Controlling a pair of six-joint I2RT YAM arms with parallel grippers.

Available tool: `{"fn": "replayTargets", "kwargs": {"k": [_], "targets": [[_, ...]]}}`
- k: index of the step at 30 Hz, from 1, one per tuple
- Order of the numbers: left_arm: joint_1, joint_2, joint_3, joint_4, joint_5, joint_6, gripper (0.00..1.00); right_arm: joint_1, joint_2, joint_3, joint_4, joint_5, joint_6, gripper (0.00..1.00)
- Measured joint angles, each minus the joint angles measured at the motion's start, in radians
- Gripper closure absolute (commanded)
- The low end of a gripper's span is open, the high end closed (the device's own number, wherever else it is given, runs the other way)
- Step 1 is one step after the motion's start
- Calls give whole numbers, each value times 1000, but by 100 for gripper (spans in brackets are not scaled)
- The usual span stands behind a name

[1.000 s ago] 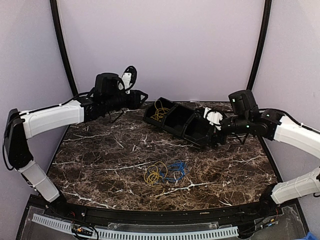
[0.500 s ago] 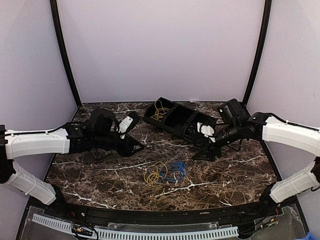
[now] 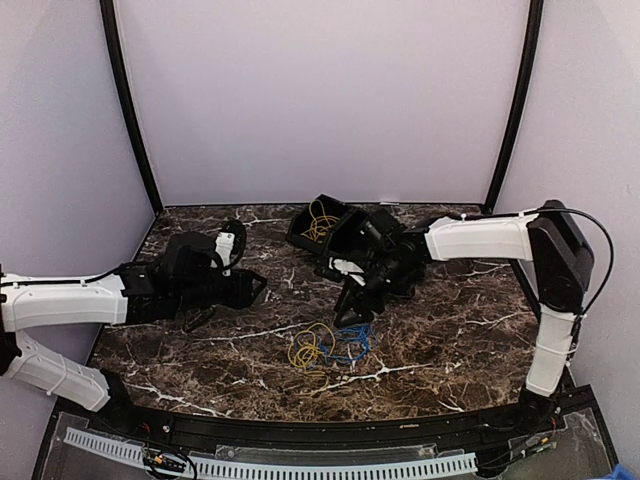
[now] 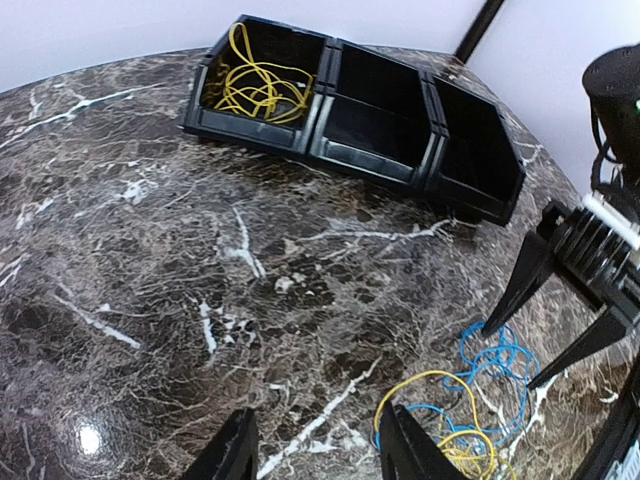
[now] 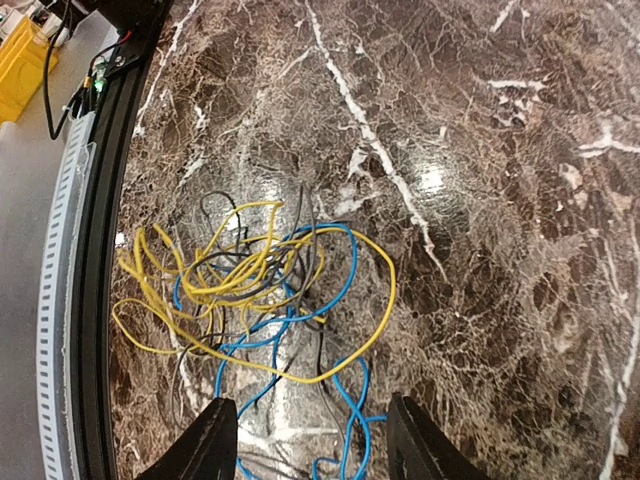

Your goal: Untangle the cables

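- The thin yellow wire point(image 3: 308, 348) and thin blue wire point(image 3: 352, 342) lie interlooped on the dark marble tabletop point(image 3: 450, 330), near its front edge.
- We poise the right gripper point(image 5: 312, 450) just over the blue side, jaws apart and empty, judged ready to take that strand.
- Our left gripper point(image 4: 320, 460) sits near the yellow side, jaws apart and empty, placed to pull the opposite way.

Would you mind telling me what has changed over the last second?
The right gripper swung from the black plastic bins down over the tangled yellow and blue cables, jaws open. The left gripper dropped toward the marble table. Nothing grasped; cables and bins stayed put.
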Motion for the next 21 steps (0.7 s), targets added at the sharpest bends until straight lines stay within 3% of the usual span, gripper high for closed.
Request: {"fn": "replayTargets", "kwargs": {"k": [5,12,21], "targets": [[0,0,-24,24,-98,-79,56,12,137,94,-38,-34,35,46],[0,-10,-55,43,-130,-119,55,23,253,213,-80,-40,92,54],[0,-46,-98,93,-129,-119,55,27,316,251,-122,-39,124,97]]}}
